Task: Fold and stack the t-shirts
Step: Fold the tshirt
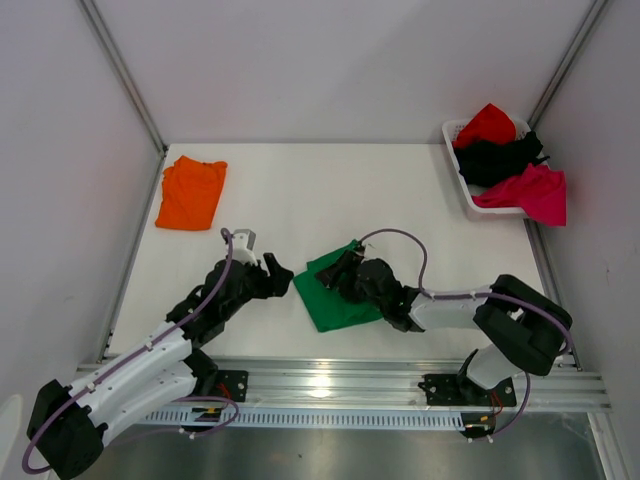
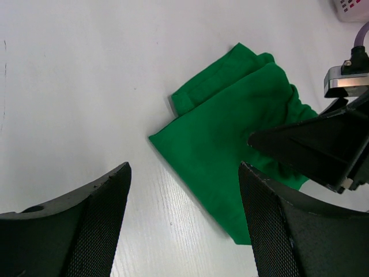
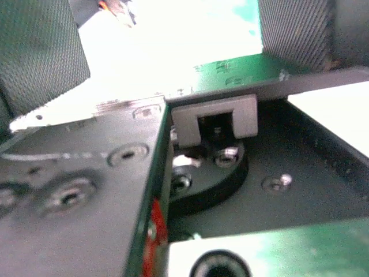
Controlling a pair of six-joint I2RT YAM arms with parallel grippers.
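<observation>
- Cloth of the green shirt (image 1: 335, 297) (image 2: 225, 156) lies in a rough folded rectangle, turned cornerwise to the table (image 1: 330, 200) edges; you will find it near 6 o'clock of the table's middle, close to the near edge.
- Look at it from the left wrist: a narrow folded band runs along its upper edge, the layers do not line up, and the end under the right gripper is rumpled.
- Your left gripper (image 1: 278, 276) (image 2: 184, 173) stands wide with nothing between its fingers, just at 9 o'clock of the green shirt and clear of it.
- Your right gripper (image 1: 340, 270) (image 2: 305, 147) (image 3: 173, 34) is spread wide too, hanging over the shirt's 3 o'clock part; you cannot tell whether it touches the cloth.
- The orange shirt (image 1: 190, 192) lies folded flat at 10 o'clock, close to the left arm.
- At 2 o'clock the white basket (image 1: 465, 195) holds a red shirt (image 1: 487, 123), a black shirt (image 1: 500, 158) and a magenta shirt (image 1: 530, 192), all crumpled; the magenta one spills over the rim.
</observation>
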